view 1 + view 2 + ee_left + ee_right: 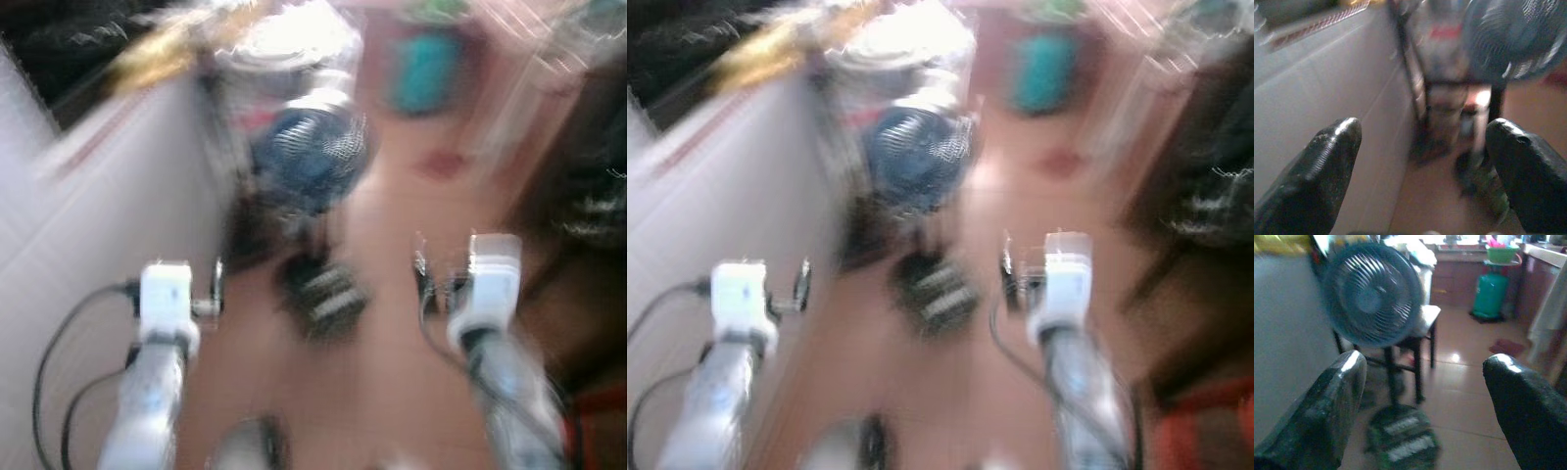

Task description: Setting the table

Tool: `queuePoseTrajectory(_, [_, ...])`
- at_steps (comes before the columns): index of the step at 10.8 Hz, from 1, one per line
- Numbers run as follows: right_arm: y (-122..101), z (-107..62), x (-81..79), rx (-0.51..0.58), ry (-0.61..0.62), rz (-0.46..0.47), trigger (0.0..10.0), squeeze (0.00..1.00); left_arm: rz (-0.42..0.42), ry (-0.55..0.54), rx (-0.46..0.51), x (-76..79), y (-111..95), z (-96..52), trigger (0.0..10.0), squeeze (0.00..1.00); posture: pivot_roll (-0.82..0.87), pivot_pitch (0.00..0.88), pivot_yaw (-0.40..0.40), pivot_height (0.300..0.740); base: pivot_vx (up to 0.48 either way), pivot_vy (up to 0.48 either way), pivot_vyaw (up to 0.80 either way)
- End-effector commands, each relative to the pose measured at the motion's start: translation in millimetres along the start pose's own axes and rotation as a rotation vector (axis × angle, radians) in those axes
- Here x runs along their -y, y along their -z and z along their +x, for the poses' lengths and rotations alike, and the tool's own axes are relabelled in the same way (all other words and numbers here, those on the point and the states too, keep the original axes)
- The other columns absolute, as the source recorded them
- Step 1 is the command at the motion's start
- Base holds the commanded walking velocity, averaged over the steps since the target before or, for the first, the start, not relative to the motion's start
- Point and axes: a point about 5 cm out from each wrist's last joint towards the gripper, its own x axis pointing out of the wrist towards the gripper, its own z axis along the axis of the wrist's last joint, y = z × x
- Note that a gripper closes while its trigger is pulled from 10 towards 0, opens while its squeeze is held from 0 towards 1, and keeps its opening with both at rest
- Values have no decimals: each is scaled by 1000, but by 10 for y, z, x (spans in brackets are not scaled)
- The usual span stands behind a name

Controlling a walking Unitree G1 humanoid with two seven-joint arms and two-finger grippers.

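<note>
Reddish tiled floor (392, 323) stretches ahead of us, head views badly smeared. On our left runs a pale tiled wall (108, 225). Straight ahead stands a blue pedestal fan (1373, 293), its round base (1403, 439) on the floor; just behind it is a dark-legged stool or small table (1425, 316). Farther back, by a reddish counter (1464, 281), a green gas cylinder (1489, 294) carries a green bowl (1501, 253) on top. A small dark red patch (441, 163) lies on the floor near it.

Our left gripper (1425, 147) is held near the wall, fingers (1327, 166) wide apart, nothing between. Our right gripper (1422, 387) faces the fan, fingers (1528, 411) likewise spread and empty. We cannot make out any tableware or dining table.
</note>
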Motion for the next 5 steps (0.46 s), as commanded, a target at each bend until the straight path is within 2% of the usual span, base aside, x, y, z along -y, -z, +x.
queuePoseTrajectory(1, [25,12,-22,-7,-2,11,10000,0,10,5,56,-5,-143,80,10000,0,-25,0,70,740,-405,0,0])
queuePoseTrajectory(2, [-27,100,-55,8,-19,6,10000,0,17,14,68,6,-177,132,10000,0,-26,0,69,740,-401,240,-494])
queuePoseTrajectory(4, [-43,120,-84,11,-37,5,10000,0,7,16,75,3,-194,145,10000,0,-21,0,64,740,-382,249,-800])
queuePoseTrajectory(5, [-5,96,-95,-2,-36,7,10000,0,2,14,71,4,-188,138,10000,0,-22,0,63,740,-371,266,0])
